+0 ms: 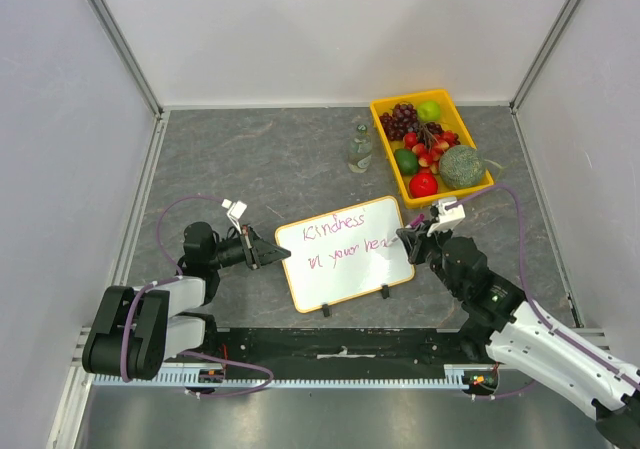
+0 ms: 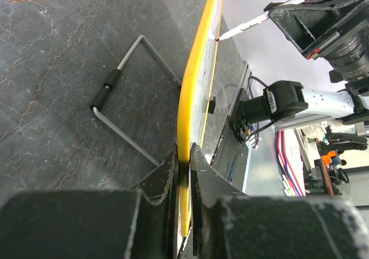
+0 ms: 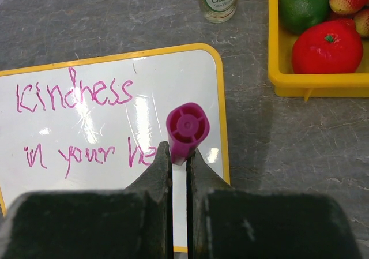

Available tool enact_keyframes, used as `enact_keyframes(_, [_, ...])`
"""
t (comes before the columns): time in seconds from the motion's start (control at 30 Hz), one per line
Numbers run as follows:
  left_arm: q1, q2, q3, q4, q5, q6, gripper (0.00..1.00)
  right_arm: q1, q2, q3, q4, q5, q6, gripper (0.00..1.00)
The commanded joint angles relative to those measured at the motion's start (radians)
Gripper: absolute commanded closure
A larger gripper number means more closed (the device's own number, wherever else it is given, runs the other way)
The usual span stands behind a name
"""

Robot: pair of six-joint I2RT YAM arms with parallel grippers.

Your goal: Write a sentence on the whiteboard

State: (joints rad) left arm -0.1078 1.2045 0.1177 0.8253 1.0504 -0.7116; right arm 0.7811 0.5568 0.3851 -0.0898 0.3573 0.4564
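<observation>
The whiteboard [image 1: 340, 269], white with a yellow-orange rim, lies in the middle of the table. The sentence [image 1: 345, 239] in purple-pink reads "Kindness" above "in your hea"; it is clear in the right wrist view [image 3: 75, 94]. My left gripper [image 1: 272, 254] is shut on the whiteboard's left rim [image 2: 193, 109], seen edge-on between its fingers. My right gripper [image 1: 412, 239] is shut on a marker [image 3: 187, 129] with a purple end, whose tip touches the board [image 2: 218, 38] at the end of the second line.
A yellow tray [image 1: 384, 129] of fruit stands at the back right, with its corner near the board [image 3: 277, 83]. A small glass bottle [image 1: 359, 150] stands left of it. A wire stand [image 2: 124, 106] shows beside the board's edge.
</observation>
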Motion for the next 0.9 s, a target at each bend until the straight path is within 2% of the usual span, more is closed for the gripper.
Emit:
enact_keyframes(0.0, [-0.001, 0.012, 0.011, -0.002, -0.01, 0.012, 0.98, -0.002, -0.014, 0.009, -0.021, 0.023, -0.001, 1.0])
enact_keyframes(0.4, [-0.003, 0.01, 0.01, -0.002, -0.01, 0.012, 0.98, -0.002, 0.015, 0.1, 0.019, 0.055, -0.036, 1.0])
enact_keyframes(0.87, [-0.001, 0.007, 0.01, -0.003, -0.01, 0.012, 0.98, -0.002, 0.097, 0.066, 0.082, 0.063, -0.038, 1.0])
